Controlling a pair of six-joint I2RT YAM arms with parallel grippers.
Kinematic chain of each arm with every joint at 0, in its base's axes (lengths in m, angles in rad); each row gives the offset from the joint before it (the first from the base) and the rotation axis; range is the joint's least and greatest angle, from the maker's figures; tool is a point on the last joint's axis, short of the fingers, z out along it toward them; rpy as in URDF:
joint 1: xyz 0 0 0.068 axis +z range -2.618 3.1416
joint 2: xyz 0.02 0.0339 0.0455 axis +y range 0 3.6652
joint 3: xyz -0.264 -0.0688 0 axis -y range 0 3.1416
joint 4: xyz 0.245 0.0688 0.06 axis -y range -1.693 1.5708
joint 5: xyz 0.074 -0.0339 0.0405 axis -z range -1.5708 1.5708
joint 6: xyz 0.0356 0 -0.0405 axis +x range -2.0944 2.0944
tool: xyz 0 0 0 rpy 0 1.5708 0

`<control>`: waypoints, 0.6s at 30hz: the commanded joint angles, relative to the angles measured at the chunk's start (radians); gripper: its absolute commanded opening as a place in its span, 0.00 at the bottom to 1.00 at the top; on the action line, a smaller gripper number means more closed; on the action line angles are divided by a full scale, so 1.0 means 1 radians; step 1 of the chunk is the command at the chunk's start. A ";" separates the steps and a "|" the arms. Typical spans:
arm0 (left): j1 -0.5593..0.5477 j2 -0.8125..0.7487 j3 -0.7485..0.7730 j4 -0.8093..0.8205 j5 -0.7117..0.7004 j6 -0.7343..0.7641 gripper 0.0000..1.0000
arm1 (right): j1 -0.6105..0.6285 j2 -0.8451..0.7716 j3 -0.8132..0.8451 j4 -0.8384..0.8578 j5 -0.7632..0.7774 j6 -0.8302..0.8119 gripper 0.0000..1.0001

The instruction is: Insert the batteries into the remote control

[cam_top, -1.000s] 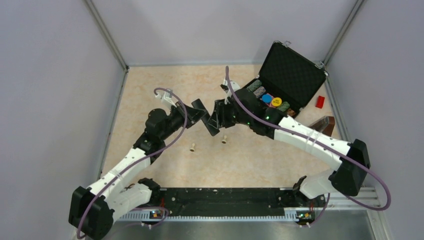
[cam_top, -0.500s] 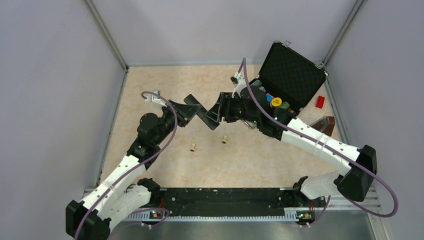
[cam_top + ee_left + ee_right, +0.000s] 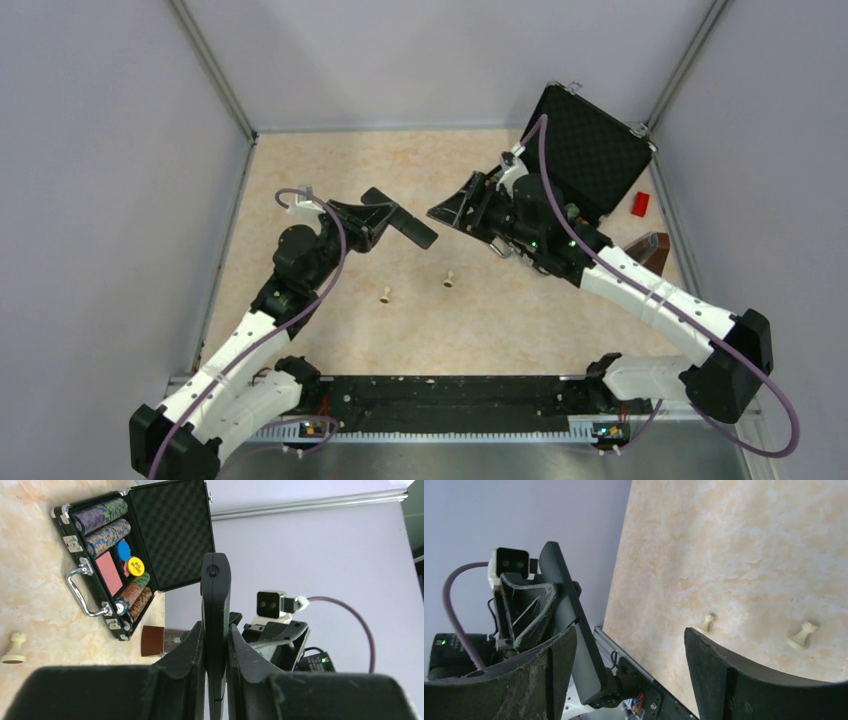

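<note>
The remote control (image 3: 415, 230), a slim black bar, is held above the table with my left gripper (image 3: 372, 215) shut on it near the middle. In the left wrist view the remote control (image 3: 216, 595) stands edge-on, pinched in the left gripper (image 3: 216, 647). My right gripper (image 3: 442, 212) hovers just right of the remote's right end, open and apart from it. In the right wrist view the right gripper (image 3: 629, 680) has wide jaws holding nothing, and the remote control (image 3: 569, 630) shows at the left. No batteries are in view.
An open black chip case (image 3: 590, 150) stands at the back right, close behind my right wrist. A red block (image 3: 640, 203) and a brown box (image 3: 645, 250) lie near the right wall. Two beige pawns (image 3: 385, 295) (image 3: 449, 281) stand mid-table.
The right gripper has let go of the remote, opened wide and pulled back to the right. The left gripper has kept the remote and swung it flatter, towards the left.
</note>
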 commanded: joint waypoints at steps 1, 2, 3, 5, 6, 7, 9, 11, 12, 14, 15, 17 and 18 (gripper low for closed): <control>0.005 -0.010 0.018 0.045 -0.038 -0.092 0.00 | -0.004 -0.070 -0.070 0.190 -0.071 0.150 0.77; 0.004 -0.007 0.023 0.042 -0.042 -0.099 0.00 | -0.003 -0.077 -0.095 0.229 -0.077 0.177 0.77; 0.005 -0.004 0.025 0.037 -0.046 -0.106 0.00 | -0.001 -0.083 -0.104 0.254 -0.081 0.190 0.77; 0.004 0.000 0.029 0.034 -0.047 -0.118 0.00 | 0.004 -0.093 -0.106 0.283 -0.078 0.194 0.78; 0.004 0.002 0.030 0.034 -0.047 -0.128 0.00 | 0.006 -0.092 -0.102 0.287 -0.078 0.191 0.78; 0.004 0.004 0.028 0.036 -0.045 -0.139 0.00 | 0.008 -0.090 -0.094 0.289 -0.083 0.188 0.78; 0.004 0.009 0.026 0.044 -0.041 -0.158 0.00 | 0.013 -0.075 -0.082 0.290 -0.097 0.185 0.78; 0.004 0.015 0.027 0.051 -0.039 -0.174 0.00 | 0.022 -0.058 -0.074 0.300 -0.108 0.188 0.76; 0.004 0.015 0.026 0.052 -0.039 -0.186 0.00 | 0.026 -0.045 -0.065 0.297 -0.110 0.188 0.75; 0.005 0.016 0.017 0.071 -0.043 -0.203 0.00 | 0.036 -0.021 -0.048 0.291 -0.111 0.180 0.73; 0.004 0.014 0.013 0.081 -0.048 -0.210 0.00 | 0.044 -0.013 -0.048 0.296 -0.109 0.184 0.71; 0.004 0.011 0.010 0.093 -0.054 -0.224 0.00 | 0.056 -0.001 -0.048 0.308 -0.101 0.184 0.69; 0.004 0.011 0.011 0.095 -0.057 -0.229 0.00 | 0.061 0.002 -0.048 0.311 -0.096 0.183 0.68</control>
